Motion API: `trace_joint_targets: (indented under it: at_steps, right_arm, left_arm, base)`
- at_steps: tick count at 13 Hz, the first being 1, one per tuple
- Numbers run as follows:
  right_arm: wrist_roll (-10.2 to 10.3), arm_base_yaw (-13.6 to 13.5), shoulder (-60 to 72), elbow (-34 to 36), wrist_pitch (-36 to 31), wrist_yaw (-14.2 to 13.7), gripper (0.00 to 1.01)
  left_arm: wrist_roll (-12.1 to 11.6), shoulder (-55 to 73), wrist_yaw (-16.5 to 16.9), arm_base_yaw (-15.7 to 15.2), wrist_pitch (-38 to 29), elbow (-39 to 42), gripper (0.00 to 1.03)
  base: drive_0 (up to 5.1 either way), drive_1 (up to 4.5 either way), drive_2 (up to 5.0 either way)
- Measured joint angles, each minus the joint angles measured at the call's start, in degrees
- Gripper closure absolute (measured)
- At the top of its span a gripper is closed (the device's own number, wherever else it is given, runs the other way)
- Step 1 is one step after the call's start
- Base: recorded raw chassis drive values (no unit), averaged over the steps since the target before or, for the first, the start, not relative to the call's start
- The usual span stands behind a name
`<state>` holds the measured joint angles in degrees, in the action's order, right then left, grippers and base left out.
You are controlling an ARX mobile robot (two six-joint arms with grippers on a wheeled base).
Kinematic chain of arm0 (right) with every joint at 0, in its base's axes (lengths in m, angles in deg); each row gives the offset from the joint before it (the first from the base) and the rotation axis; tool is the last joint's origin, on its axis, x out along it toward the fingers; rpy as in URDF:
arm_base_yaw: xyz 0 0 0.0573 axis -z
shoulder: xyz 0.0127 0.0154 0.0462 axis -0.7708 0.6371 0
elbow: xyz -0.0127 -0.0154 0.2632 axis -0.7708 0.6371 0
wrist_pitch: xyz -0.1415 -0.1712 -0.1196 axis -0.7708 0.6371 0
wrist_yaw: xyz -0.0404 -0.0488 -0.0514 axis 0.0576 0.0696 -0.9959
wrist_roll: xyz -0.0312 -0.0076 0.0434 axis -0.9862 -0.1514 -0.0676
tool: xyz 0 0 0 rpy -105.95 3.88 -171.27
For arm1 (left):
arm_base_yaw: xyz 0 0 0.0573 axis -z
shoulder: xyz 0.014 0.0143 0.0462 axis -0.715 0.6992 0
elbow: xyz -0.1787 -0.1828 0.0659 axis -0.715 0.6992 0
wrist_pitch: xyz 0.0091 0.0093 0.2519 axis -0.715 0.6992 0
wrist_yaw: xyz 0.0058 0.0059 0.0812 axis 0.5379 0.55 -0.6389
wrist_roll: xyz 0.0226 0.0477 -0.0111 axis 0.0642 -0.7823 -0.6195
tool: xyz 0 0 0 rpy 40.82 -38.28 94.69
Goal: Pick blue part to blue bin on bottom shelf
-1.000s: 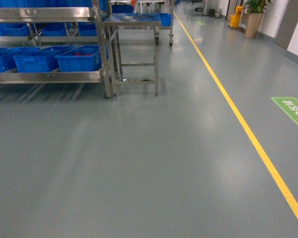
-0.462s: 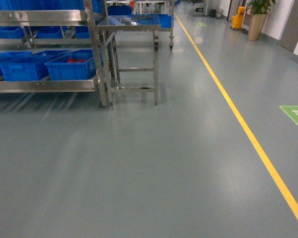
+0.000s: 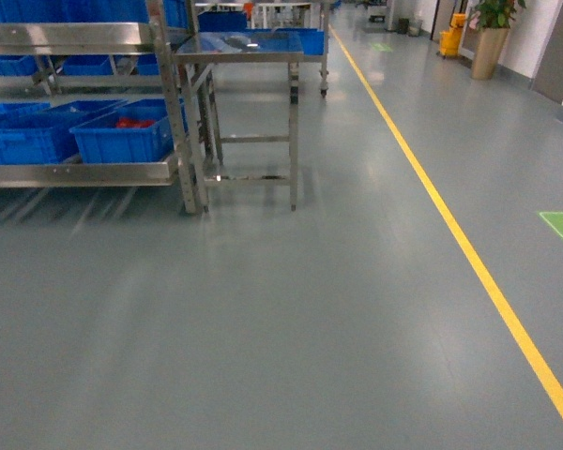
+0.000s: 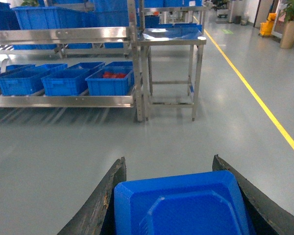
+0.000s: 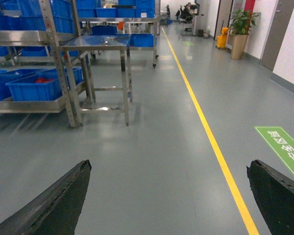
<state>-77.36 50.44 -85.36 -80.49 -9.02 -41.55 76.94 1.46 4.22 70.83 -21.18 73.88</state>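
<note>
While the robot is standing well back on the grey floor [image 3: 291, 319], the bottom shelf [image 4: 63, 101] is lying ahead and to the left of both grippers, its long axis running left to right. The blue bin [image 4: 110, 81] nearest the rack's post is sitting on it, well apart from the left gripper [image 4: 179, 196], which is the nearer arm. Its fingers [image 4: 105, 200] are pinching the blue part [image 4: 181, 208] between them. The right gripper [image 5: 169, 196] is hanging spread wide and carrying nothing.
</note>
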Motion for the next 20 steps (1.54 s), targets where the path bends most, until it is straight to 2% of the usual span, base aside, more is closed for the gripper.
trace_joint_targets:
  at_steps: [20]
  right_arm:
    - [0.00,0.00,0.00,0.00,-0.11,-0.02,0.03]
  left_arm:
    - [-0.02,-0.07,0.02,0.00,-0.07,0.07,0.59]
  base:
    - [0.0,4.22,-4.2]
